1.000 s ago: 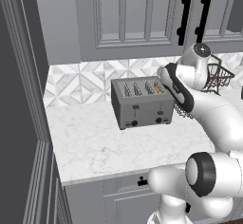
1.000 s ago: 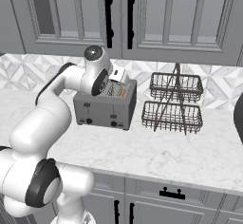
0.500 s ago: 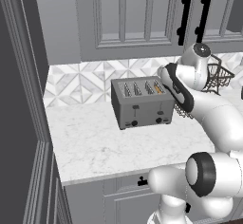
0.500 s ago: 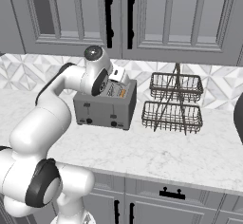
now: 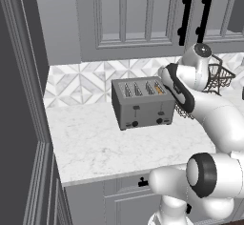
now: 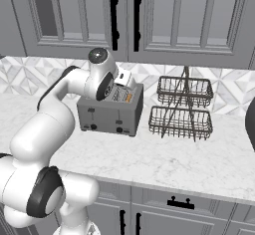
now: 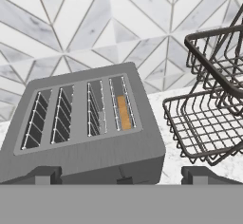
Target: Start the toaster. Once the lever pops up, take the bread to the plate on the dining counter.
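The grey metal toaster (image 5: 143,106) stands on the marble worktop against the tiled backsplash. The bread (image 7: 124,112) is a golden slice sitting low in the rightmost slot, also seen as bread (image 5: 158,89). The lever (image 5: 161,113) is the small black tab on the right of the toaster's front face. My gripper (image 7: 123,176) hovers above the toaster's front edge, open wide with nothing between its fingertips (image 7: 45,174). In the right base view my gripper (image 6: 122,83) hangs over the toaster (image 6: 110,113). The plate and the dining counter are out of view.
A dark two-tier wire basket rack (image 6: 182,108) stands just right of the toaster, close to my hand. Grey wall cabinets (image 6: 124,15) hang above. The worktop (image 5: 105,145) has free room in front of and left of the toaster.
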